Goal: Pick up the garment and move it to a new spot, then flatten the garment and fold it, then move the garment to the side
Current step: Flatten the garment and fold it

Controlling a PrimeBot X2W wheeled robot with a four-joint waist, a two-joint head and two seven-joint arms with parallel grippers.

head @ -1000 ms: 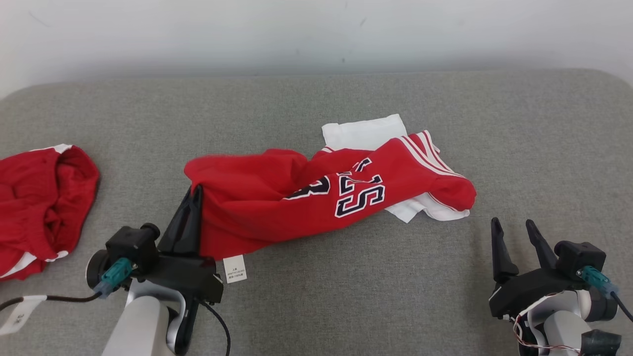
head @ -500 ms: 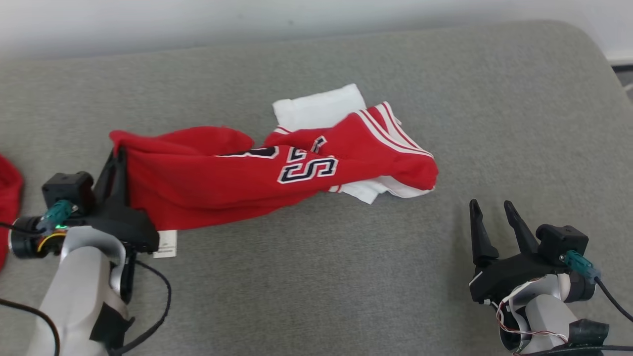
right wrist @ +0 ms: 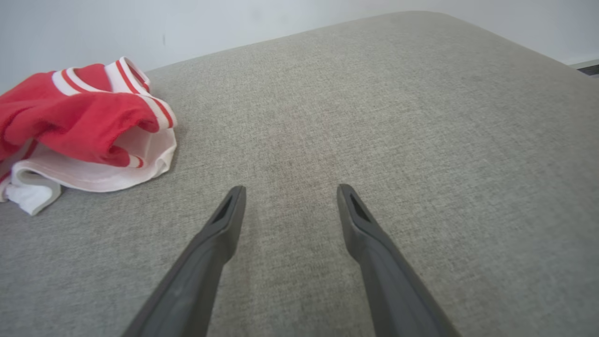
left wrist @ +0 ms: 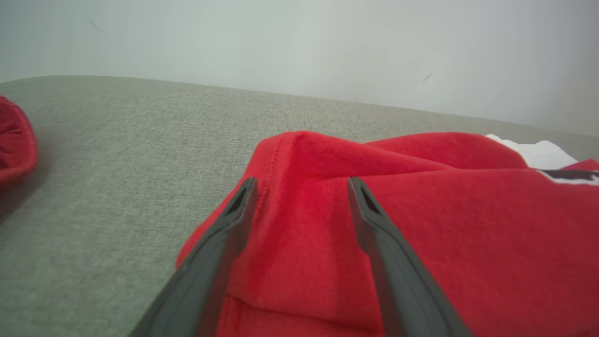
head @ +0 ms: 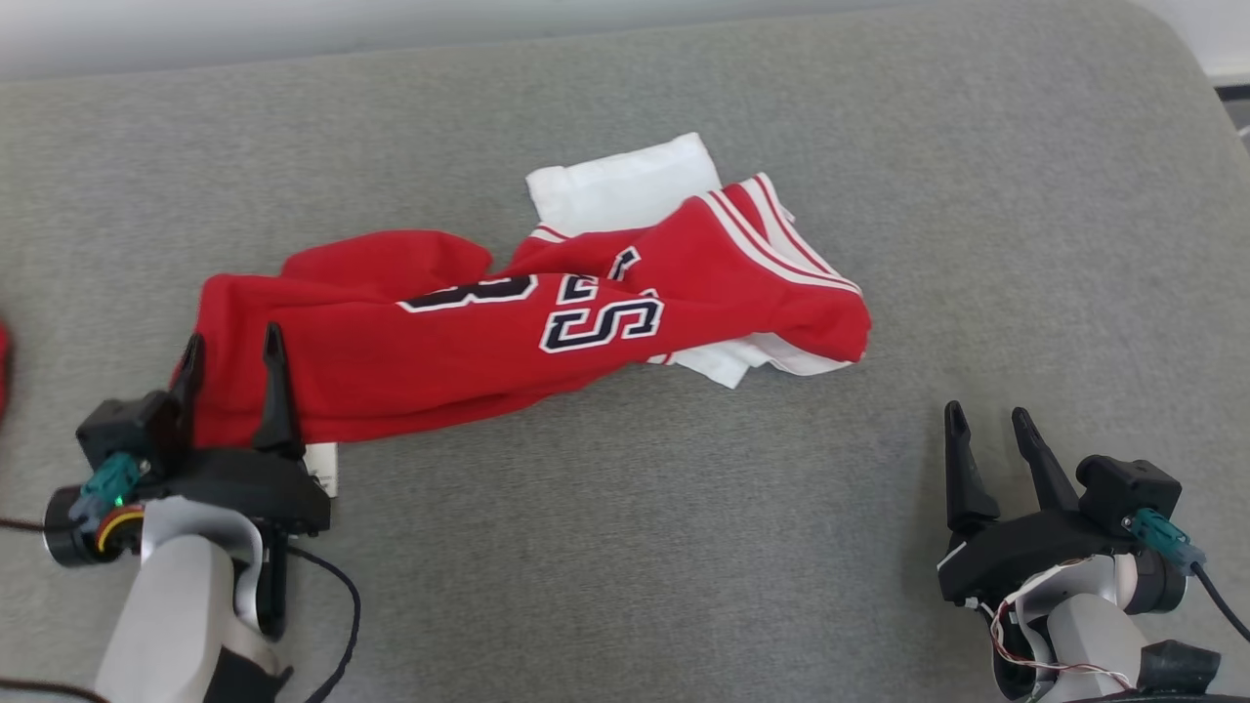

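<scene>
**Item 1, garment** (head: 508, 342): one. Red jersey with white striped trim and dark, white-edged numerals. It lies crumpled in a long band across the middle of the surface (head: 625, 566), running from the left gripper up to the right. White cloth shows beneath and behind its right end. One white label (head: 323, 467) pokes out at its lower left edge.

**Item 2, left gripper** (head: 232, 337): one, with two fingers (left wrist: 224, 243). The fingers are spread wide and grip nothing. They lie over the garment's left end, with red cloth between and below them. Whether they touch the cloth cannot be told.

**Item 3, right gripper** (head: 984, 411): one, with two fingers (right wrist: 210, 252). The fingers are spread wide and empty, over bare surface at the lower right. It sits well apart from the garment's striped end, with nothing in between.

**Item 4, second red cloth** (left wrist: 16, 140): one. It is bunched at the far left edge of the surface, apart from the garment, with bare surface between the two.

**Item 5, cable** (head: 337, 605): one, dark, looping beside the left arm.

**Item 6, wall** (left wrist: 299, 42): pale, behind the far edge of the surface.
</scene>
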